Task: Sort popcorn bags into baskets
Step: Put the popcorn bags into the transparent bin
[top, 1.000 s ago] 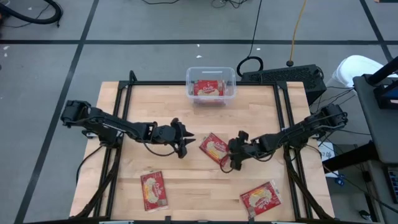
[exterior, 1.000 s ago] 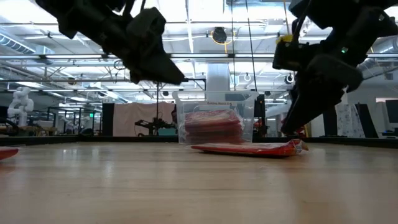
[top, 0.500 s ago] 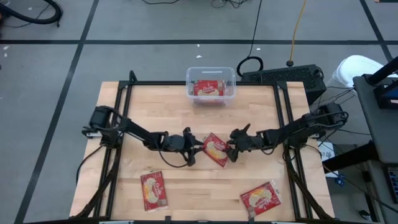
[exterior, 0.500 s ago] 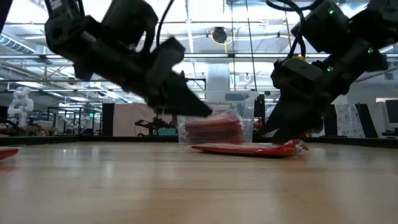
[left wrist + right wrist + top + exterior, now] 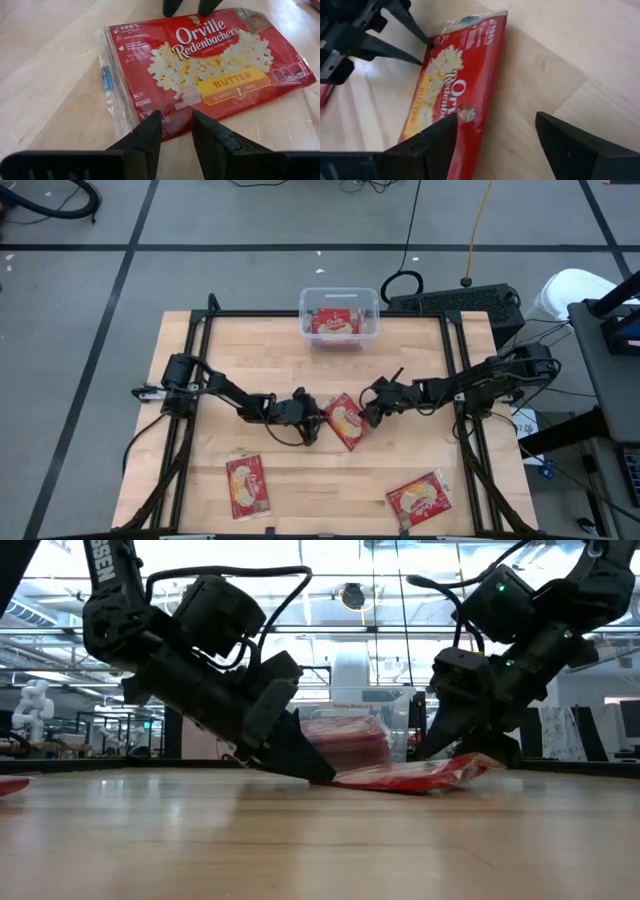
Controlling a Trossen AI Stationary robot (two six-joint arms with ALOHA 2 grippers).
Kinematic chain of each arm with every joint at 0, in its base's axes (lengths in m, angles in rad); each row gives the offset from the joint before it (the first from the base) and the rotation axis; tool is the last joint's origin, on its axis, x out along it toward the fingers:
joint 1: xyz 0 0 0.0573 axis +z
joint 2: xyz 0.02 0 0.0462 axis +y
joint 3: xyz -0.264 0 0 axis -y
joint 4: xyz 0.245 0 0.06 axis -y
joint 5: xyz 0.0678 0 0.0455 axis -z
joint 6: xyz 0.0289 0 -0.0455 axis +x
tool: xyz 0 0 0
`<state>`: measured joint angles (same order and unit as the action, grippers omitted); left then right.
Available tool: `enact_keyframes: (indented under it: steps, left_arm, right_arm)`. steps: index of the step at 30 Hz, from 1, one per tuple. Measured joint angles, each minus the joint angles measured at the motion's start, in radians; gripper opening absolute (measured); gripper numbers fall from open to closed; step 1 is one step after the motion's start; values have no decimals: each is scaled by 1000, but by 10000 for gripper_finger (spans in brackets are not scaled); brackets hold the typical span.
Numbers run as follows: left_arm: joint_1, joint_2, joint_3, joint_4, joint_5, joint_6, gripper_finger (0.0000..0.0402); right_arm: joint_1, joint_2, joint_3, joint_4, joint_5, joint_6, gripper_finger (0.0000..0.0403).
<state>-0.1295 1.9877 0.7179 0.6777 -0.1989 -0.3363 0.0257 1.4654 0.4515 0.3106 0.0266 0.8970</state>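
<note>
Currently, the flat red-and-yellow popcorn bag (image 5: 346, 421) is flanked across its long axis by the left gripper (image 5: 316, 421), fingers parted, and the right gripper (image 5: 366, 416), fingers spread, both equally near.

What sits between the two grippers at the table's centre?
One popcorn bag, face up on the table. In the high view the left gripper is at one long side and the right gripper at the other, both open.
</note>
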Motion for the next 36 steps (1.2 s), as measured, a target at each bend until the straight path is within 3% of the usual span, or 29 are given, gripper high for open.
enact_keyframes:
  steps: [5,12,17,22,26,30,36]
  left_arm:
    - [-1,0,-1,-10,0,-7,115]
    - [0,1,-1,-14,2,-13,115]
    - [1,2,-3,-13,5,-9,115]
    - [14,-4,-5,31,15,27,115]
    - [25,-89,-8,-31,21,34,115]
    - [20,-238,-5,-140,-32,87,115]
    - [-21,-424,-6,-308,-162,168,115]
  right_arm:
    - [7,2,4,29,-111,12,262]
    - [42,73,13,129,-137,0,234]
    - [31,105,13,197,-195,-113,176]
    - [-14,92,13,226,-274,-205,78]
    - [-63,56,13,222,-353,-237,13]
    - [-87,-15,15,166,-376,-246,27]
    - [-106,-150,109,-129,-368,-398,18]
